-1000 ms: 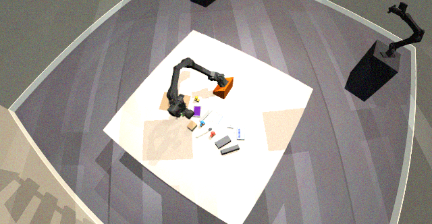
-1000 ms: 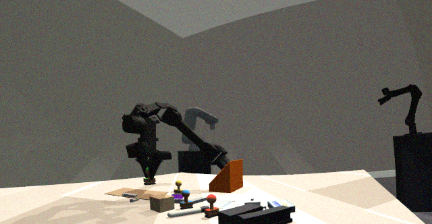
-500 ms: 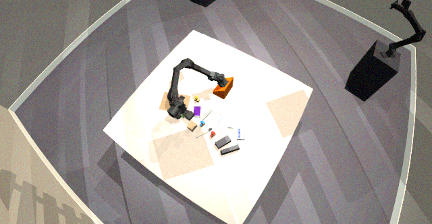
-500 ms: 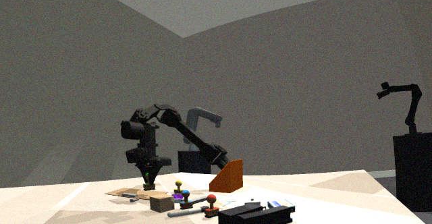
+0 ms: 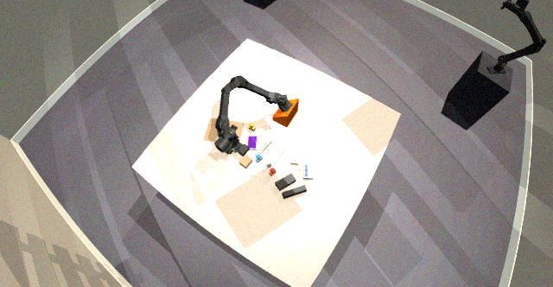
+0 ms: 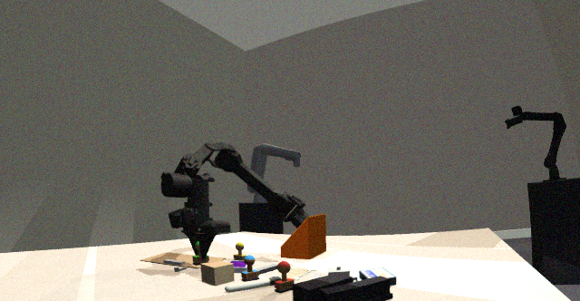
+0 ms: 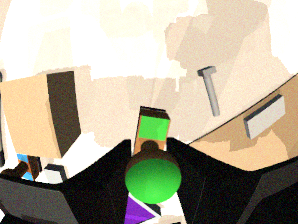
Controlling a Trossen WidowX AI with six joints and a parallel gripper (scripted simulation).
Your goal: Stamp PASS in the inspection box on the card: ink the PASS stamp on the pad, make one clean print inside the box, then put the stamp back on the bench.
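Left to right across the exterior view, a flat tan board [image 5: 211,124] [image 6: 159,258] [image 7: 215,150] lies on the pale desk [image 5: 337,97] [image 6: 113,269] [image 7: 100,30] first. Just to its right comes the green-knobbed stamp with a brown block base [image 5: 233,150] [image 6: 198,244] [image 7: 153,181], upright and low over the desk; whether its foot touches, I cannot tell.

The black gripper [image 5: 233,150] [image 6: 199,257] [image 7: 148,144] is mostly closed, its jaws shut on this stamp below the knob. It should handle as a light, stiff little thing, hardly fragile, though the round knob may be slick and roll in a grip; the neck or the flat-sided base looks the safer hold — and the stamping face must stay free. Too low a pinch might smear ink on the fingers.

As for looks, the knob is a glossy, bright green ball on a dark stem, and the oblong base carries a matching green patch on top. That it is the PASS stamp is my guess from the colour.

Further right stand a tan box-shaped block [image 5: 245,162] [image 6: 217,273] [image 7: 30,115], then the flat purple ink pad [image 5: 252,142] [image 6: 238,264] [image 7: 136,211].
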